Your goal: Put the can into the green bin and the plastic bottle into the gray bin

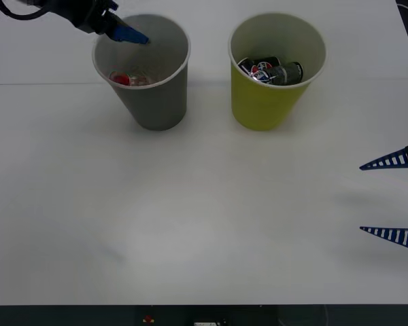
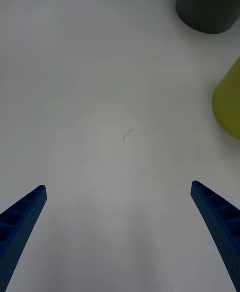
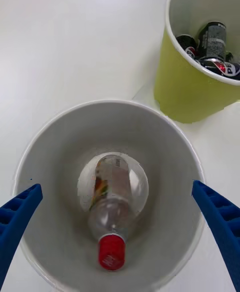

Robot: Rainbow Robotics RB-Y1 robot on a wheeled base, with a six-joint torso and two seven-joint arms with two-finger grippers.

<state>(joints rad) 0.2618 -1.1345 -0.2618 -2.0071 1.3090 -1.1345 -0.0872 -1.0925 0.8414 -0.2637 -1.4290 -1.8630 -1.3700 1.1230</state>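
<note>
Gray bin (image 1: 156, 102), yellow-green bin (image 1: 265, 102), red-capped bottle (image 3: 116, 207).

White tabletop (image 1: 190, 217), flat and matte. Large gray tapered cup-shaped bin (image 1: 156, 102) stood upright at rear left; inside it lay a small clear plastic bottle with a red cap (image 1: 126, 78), partly hidden by the near wall. Large yellow-green tapered bin (image 1: 265, 105) stood upright to its right, apart from it, holding dark cans (image 1: 272, 70). Left gripper (image 1: 128, 34), blue-fingered, hung over the gray bin's rear rim. Right gripper (image 1: 393, 200), fingers spread wide, sat above the table at the right edge.
</note>
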